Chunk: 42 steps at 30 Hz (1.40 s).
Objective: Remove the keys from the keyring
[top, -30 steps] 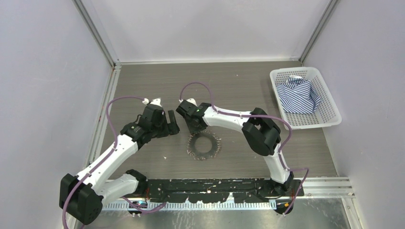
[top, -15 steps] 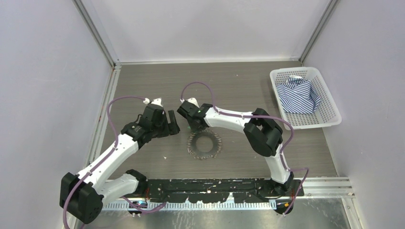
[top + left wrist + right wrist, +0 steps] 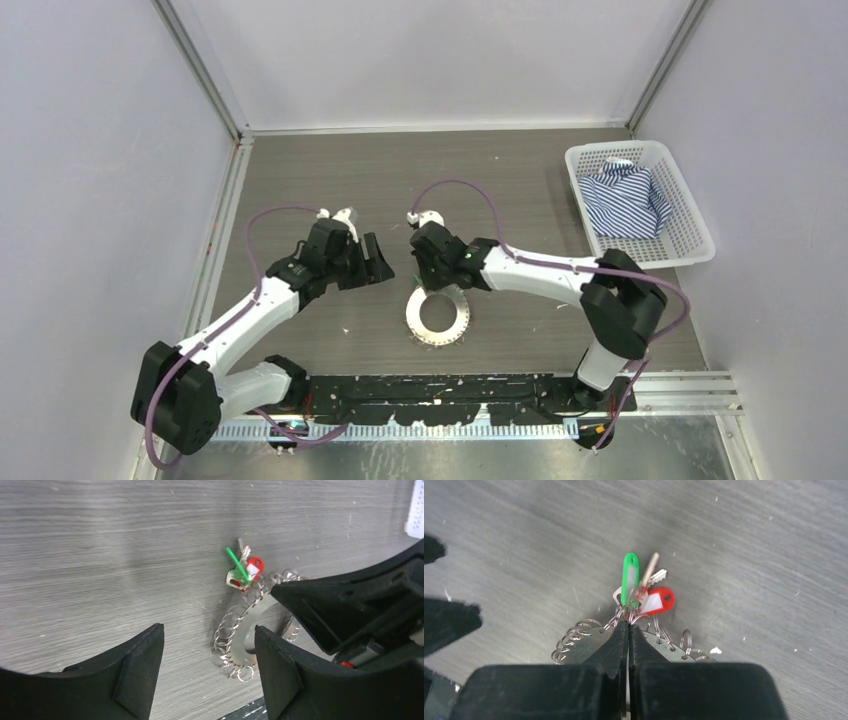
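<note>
The keyring (image 3: 415,320) is a flat silvery ring plate with several small wire loops around its rim, lying mid-table. On its far edge hang the keys: a silvery key (image 3: 651,570) with a green tag (image 3: 629,577) and a red tag (image 3: 659,601). My right gripper (image 3: 628,625) is shut on that far rim of the keyring (image 3: 589,647), just below the bunch, and the plate looks tipped up there. My left gripper (image 3: 209,635) hovers open just left of the keyring (image 3: 252,625), nothing between its fingers. The green tag (image 3: 237,566) shows beyond them.
A white basket (image 3: 690,215) holding a striped cloth (image 3: 625,200) stands at the right wall. Grey walls close in the table on three sides. A black rail (image 3: 440,385) with the arm bases runs along the near edge.
My right gripper closed on the keyring's far rim and shifted right. The plate moved slightly right and tipped up. My left gripper moved right toward it, jaws slightly narrower.
</note>
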Each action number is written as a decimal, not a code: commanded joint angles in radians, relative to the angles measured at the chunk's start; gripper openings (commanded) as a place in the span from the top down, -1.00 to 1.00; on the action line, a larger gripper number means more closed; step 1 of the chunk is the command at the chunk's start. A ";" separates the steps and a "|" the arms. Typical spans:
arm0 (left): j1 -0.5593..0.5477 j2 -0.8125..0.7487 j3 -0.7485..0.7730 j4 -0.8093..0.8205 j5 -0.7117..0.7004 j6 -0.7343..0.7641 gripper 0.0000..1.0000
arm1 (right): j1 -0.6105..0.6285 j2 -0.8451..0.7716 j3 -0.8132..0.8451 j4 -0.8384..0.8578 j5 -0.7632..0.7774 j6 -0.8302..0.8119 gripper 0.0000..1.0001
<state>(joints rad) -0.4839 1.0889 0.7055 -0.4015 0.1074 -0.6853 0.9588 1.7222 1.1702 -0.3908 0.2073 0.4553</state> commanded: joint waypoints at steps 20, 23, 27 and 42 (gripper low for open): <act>-0.142 0.128 -0.313 0.882 0.312 -0.051 -0.21 | -0.005 -0.340 -0.281 0.353 -0.162 -0.010 0.98; -0.152 0.132 -0.355 0.976 0.322 -0.062 -0.21 | -0.018 -0.362 -0.301 0.378 -0.181 0.010 0.98; -0.170 0.141 -0.376 1.035 0.338 -0.065 -0.19 | -0.041 -0.374 -0.325 0.422 -0.194 0.041 0.98; -0.208 0.242 -0.406 1.105 0.292 -0.054 0.04 | -0.096 -0.427 -0.349 0.486 -0.250 0.121 0.98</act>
<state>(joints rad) -0.6872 1.3228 0.3027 0.6224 0.4191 -0.7517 0.8764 1.3472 0.8196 0.0048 -0.0288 0.5415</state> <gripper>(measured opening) 0.496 0.021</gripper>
